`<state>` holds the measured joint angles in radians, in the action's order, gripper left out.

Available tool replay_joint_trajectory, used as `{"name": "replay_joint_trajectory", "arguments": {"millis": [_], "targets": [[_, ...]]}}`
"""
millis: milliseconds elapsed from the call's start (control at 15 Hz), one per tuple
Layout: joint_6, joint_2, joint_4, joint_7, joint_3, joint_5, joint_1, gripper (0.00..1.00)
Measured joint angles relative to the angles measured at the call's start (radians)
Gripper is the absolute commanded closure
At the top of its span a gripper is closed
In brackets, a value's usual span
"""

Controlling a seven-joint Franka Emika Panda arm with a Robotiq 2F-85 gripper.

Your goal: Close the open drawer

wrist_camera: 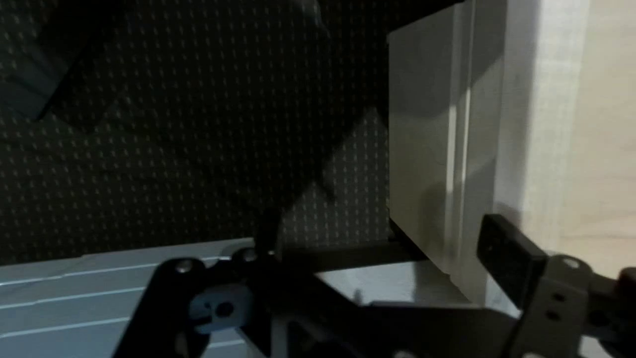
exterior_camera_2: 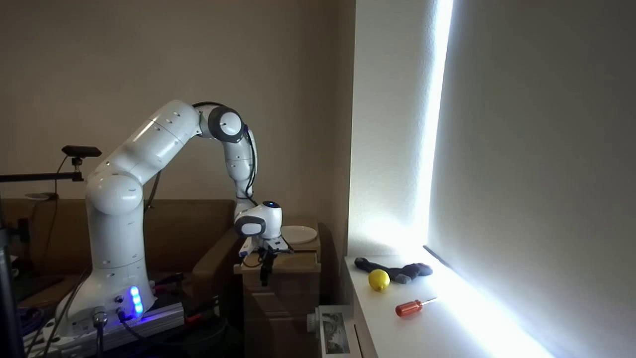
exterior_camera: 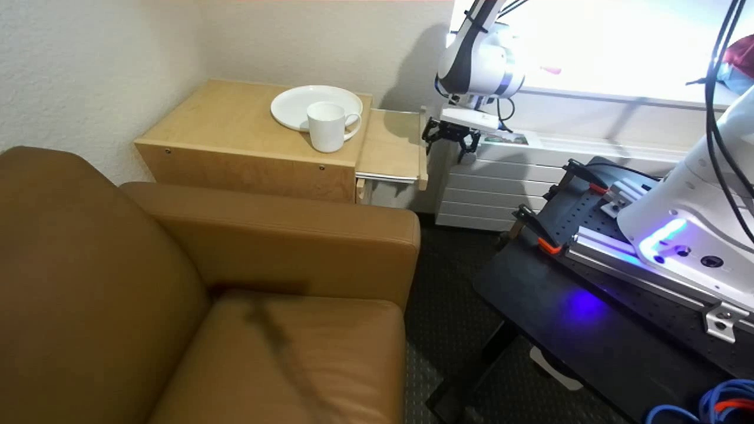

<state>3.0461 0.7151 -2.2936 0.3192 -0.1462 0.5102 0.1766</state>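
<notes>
In an exterior view the tabletop (exterior_camera: 221, 118) is flat, light tan wood; a round white plate (exterior_camera: 293, 107) lies on it near the right-hand edge, and a white mug (exterior_camera: 326, 128) stands upright just in front, hiding part of the plate's rim, its handle turned toward that same edge; whether mug and plate touch, I cannot tell

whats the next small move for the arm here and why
Probably ease the open black two-fingered pincer toward the light tan wooden side table, nudging the shallow tan wooden drawer inward: the drawer sticks out, and one finger appears just outside its pale wooden front panel, though contact is unclear.
</notes>
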Motion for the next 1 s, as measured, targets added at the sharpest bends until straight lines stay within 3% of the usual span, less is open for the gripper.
{"name": "replay_joint_trajectory", "arguments": {"millis": [200,333,533,800,1000], "targets": [[0.116,0.001,0.020,0.075,0.003,0.000,-0.096,0.00],[0.151,0.001,0.031,0.114,0.007,0.000,-0.122,0.00],[0.149,0.002,0.033,0.135,0.011,0.000,-0.100,0.00],[0.071,0.002,0.033,0.128,0.004,-0.003,-0.005,0.00],[0.072,0.002,0.034,0.129,0.005,-0.003,-0.010,0.00]]}}
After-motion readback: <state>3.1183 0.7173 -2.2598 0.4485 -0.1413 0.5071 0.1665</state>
